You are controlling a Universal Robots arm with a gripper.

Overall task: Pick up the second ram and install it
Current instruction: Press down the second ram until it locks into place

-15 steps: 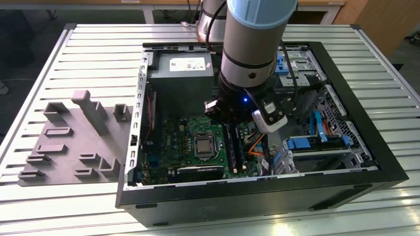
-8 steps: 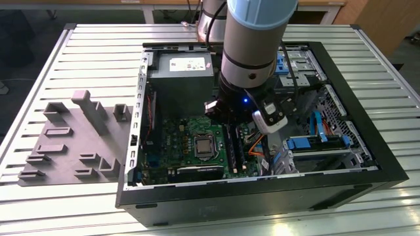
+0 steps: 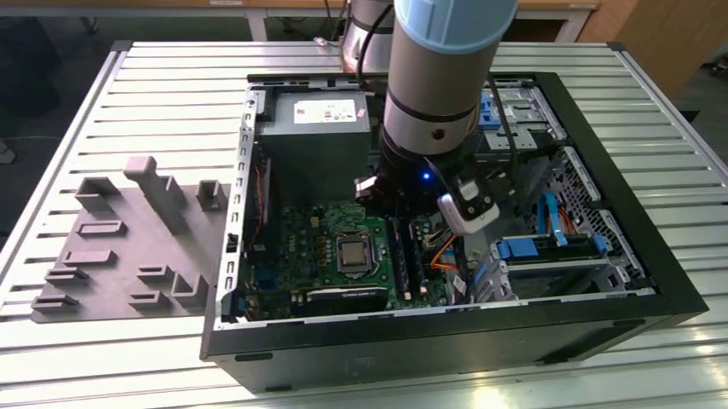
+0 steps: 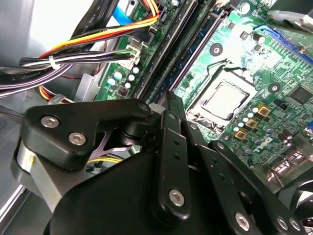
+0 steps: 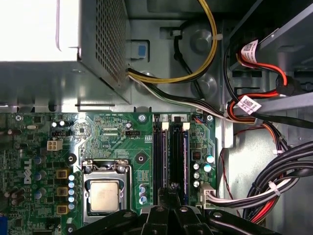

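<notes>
Two dark-blue ram sticks stand on edge in the black memory slots beside the processor, one [image 5: 164, 156] nearer the processor and one [image 5: 186, 156] nearer the cables. I cannot tell which is the second ram. In the second wrist view a blue ram [image 4: 188, 51] runs diagonally along the slots. My gripper [image 5: 171, 190] is shut, its black fingers pressed together with nothing visible between them. Its tip [image 4: 168, 98] hovers right over the slots, between the two sticks. In the exterior view the gripper [image 3: 387, 213] reaches down into the open case.
The grey power-supply box [image 3: 313, 128] sits just behind the slots, with its cable bundle [image 5: 195, 73] running past their far end. Red and black cables [image 5: 264, 103] and blue drive bays [image 3: 546, 251] crowd one side. The grey moulded holder tray [image 3: 119, 247] lies outside the case at the exterior view's left.
</notes>
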